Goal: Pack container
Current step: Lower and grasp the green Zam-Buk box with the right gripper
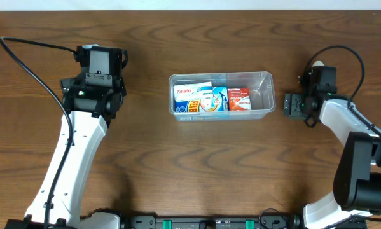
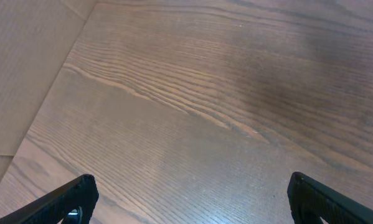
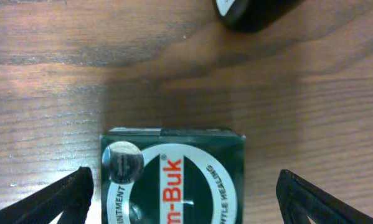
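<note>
Your right gripper (image 3: 182,186) hangs wide open astride a green ointment box (image 3: 174,158), touching neither side. Your left gripper (image 2: 192,186) gapes equally wide over the wooden table (image 2: 205,93). The container (image 1: 264,86) sits mid-table between both arms, small boxes (image 1: 209,100) inside.

A dark green ointment box (image 3: 172,177), perhaps Zam-Buk, lies on the brown wooden table (image 3: 174,74).
</note>
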Controlling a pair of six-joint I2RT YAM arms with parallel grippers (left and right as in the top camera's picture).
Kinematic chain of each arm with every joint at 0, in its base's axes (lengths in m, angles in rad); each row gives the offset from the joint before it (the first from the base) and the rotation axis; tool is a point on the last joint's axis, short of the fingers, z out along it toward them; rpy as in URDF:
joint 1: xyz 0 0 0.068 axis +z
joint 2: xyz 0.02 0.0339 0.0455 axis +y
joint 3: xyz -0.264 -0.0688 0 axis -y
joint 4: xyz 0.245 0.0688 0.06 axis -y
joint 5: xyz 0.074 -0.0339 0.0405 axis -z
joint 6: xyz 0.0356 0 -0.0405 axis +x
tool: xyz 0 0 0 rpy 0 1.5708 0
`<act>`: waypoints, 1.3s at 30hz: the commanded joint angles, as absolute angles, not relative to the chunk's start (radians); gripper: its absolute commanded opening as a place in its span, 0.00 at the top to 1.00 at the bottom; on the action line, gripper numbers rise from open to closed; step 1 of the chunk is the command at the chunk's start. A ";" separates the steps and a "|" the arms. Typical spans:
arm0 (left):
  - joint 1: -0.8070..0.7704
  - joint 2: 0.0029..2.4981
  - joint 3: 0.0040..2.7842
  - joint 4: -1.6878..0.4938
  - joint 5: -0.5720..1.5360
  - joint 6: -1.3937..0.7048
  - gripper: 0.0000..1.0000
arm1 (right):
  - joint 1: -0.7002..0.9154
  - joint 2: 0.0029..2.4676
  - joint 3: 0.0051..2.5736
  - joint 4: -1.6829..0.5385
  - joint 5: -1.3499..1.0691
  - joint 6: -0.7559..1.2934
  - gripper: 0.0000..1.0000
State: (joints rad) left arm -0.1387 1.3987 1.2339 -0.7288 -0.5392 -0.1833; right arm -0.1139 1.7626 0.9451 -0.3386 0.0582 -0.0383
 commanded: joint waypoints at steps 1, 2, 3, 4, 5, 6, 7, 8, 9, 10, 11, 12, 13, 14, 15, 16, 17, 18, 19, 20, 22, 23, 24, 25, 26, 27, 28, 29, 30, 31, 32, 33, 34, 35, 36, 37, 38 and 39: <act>-0.135 1.400 1.241 -0.729 -0.561 -0.185 0.02 | -0.120 1.769 0.913 -0.308 0.025 -0.048 0.09; -0.135 1.400 1.241 -0.729 -0.561 -0.186 0.02 | -0.120 1.769 0.903 -0.296 0.025 -0.045 0.10; -0.135 1.400 1.241 -0.729 -0.561 -0.185 0.02 | -0.120 1.769 0.899 -0.291 0.025 -0.045 0.11; -0.135 1.400 1.241 -0.729 -0.561 -0.185 0.02 | -0.120 1.769 0.895 -0.289 0.025 -0.045 0.12; -0.135 1.400 1.241 -0.729 -0.561 -0.186 0.02 | -0.120 1.769 0.892 -0.287 0.025 -0.040 0.13; -0.135 1.400 1.241 -0.729 -0.561 -0.185 0.02 | -0.120 1.769 0.892 -0.287 0.025 -0.038 0.13; -0.135 1.400 1.241 -0.729 -0.561 -0.185 0.02 | -0.120 1.769 0.891 -0.288 0.025 -0.038 0.13; -0.135 1.400 1.241 -0.729 -0.561 -0.186 0.02 | -0.120 1.769 0.889 -0.288 0.025 -0.038 0.13; -0.135 1.400 1.241 -0.729 -0.561 -0.186 0.02 | -0.120 1.769 0.886 -0.288 0.025 -0.038 0.13; -0.135 1.400 1.241 -0.729 -0.561 -0.185 0.02 | -0.121 1.769 0.884 -0.287 0.025 -0.038 0.13; -0.135 1.400 1.241 -0.729 -0.561 -0.186 0.02 | -0.121 1.769 0.881 -0.281 0.025 -0.033 0.13; -0.135 1.400 1.241 -0.729 -0.561 -0.185 0.02 | -0.121 1.769 0.879 -0.276 0.025 -0.025 0.13; -0.135 1.400 1.241 -0.729 -0.561 -0.185 0.02 | -0.121 1.769 0.879 -0.273 0.025 -0.018 0.14; -0.135 1.400 1.241 -0.729 -0.561 -0.186 0.02 | -0.120 1.769 0.879 -0.271 0.025 -0.011 0.15; -0.135 1.400 1.241 -0.729 -0.561 -0.186 0.02 | -0.120 1.769 0.879 -0.271 0.025 -0.003 0.16; -0.135 1.400 1.241 -0.729 -0.561 -0.185 0.02 | -0.120 1.769 0.879 -0.270 0.025 0.000 0.15; -0.135 1.400 1.241 -0.729 -0.561 -0.186 0.02 | -0.120 1.769 0.878 -0.270 0.025 -0.001 0.16; -0.135 1.400 1.241 -0.729 -0.561 -0.185 0.02 | -0.120 1.769 0.878 -0.270 0.026 -0.001 0.17; -0.135 1.400 1.241 -0.729 -0.561 -0.185 0.02 | -0.120 1.769 0.877 -0.267 0.026 -0.001 0.18; -0.135 1.400 1.241 -0.729 -0.561 -0.185 0.02 | -0.120 1.769 0.876 -0.265 0.025 -0.001 0.20; -0.135 1.400 1.241 -0.729 -0.561 -0.185 0.02 | -0.121 1.769 0.875 -0.263 0.026 -0.001 0.23; -0.135 1.400 1.241 -0.729 -0.561 -0.186 0.02 | -0.120 1.769 0.875 -0.262 0.026 -0.001 0.25; -0.135 1.400 1.241 -0.729 -0.561 -0.185 0.02 | -0.120 1.769 0.875 -0.262 0.025 -0.001 0.27; -0.135 1.400 1.241 -0.729 -0.561 -0.186 0.02 | -0.120 1.769 0.875 -0.262 0.026 -0.001 0.28; -0.135 1.400 1.241 -0.729 -0.561 -0.185 0.02 | -0.120 1.769 0.875 -0.262 0.026 -0.001 0.29; -0.135 1.400 1.241 -0.729 -0.561 -0.185 0.02 | -0.120 1.769 0.875 -0.262 0.026 -0.001 0.29; -0.135 1.400 1.241 -0.729 -0.561 -0.186 0.02 | -0.120 1.769 0.875 -0.262 0.026 -0.001 0.31; -0.135 1.400 1.241 -0.729 -0.561 -0.186 0.02 | -0.120 1.769 0.875 -0.263 0.026 -0.001 0.32; -0.135 1.400 1.241 -0.729 -0.561 -0.185 0.02 | -0.120 1.769 0.875 -0.265 0.026 -0.001 0.34; -0.135 1.400 1.241 -0.729 -0.561 -0.186 0.02 | -0.120 1.769 0.875 -0.265 0.026 -0.001 0.35; -0.135 1.400 1.241 -0.729 -0.561 -0.185 0.02 | -0.120 1.769 0.875 -0.265 0.026 -0.001 0.37; -0.135 1.400 1.241 -0.729 -0.561 -0.185 0.02 | -0.120 1.769 0.875 -0.265 0.025 -0.001 0.38; -0.135 1.400 1.241 -0.729 -0.561 -0.185 0.02 | -0.120 1.769 0.875 -0.266 0.025 -0.001 0.41; -0.135 1.400 1.241 -0.729 -0.561 -0.186 0.02 | -0.120 1.769 0.875 -0.266 0.025 -0.001 0.41; -0.135 1.400 1.241 -0.729 -0.561 -0.185 0.02 | -0.120 1.769 0.875 -0.268 0.025 -0.001 0.43; -0.135 1.400 1.241 -0.729 -0.561 -0.186 0.02 | -0.120 1.769 0.875 -0.269 0.025 -0.001 0.43; -0.135 1.400 1.241 -0.729 -0.561 -0.186 0.02 | -0.120 1.769 0.875 -0.269 0.025 -0.001 0.44; -0.135 1.400 1.241 -0.729 -0.561 -0.186 0.02 | -0.120 1.769 0.875 -0.269 0.025 -0.001 0.45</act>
State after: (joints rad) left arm -0.1387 1.3987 1.2339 -0.7284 -0.5392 -0.1833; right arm -0.1139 1.7626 0.8867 -0.2646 0.0273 -0.0059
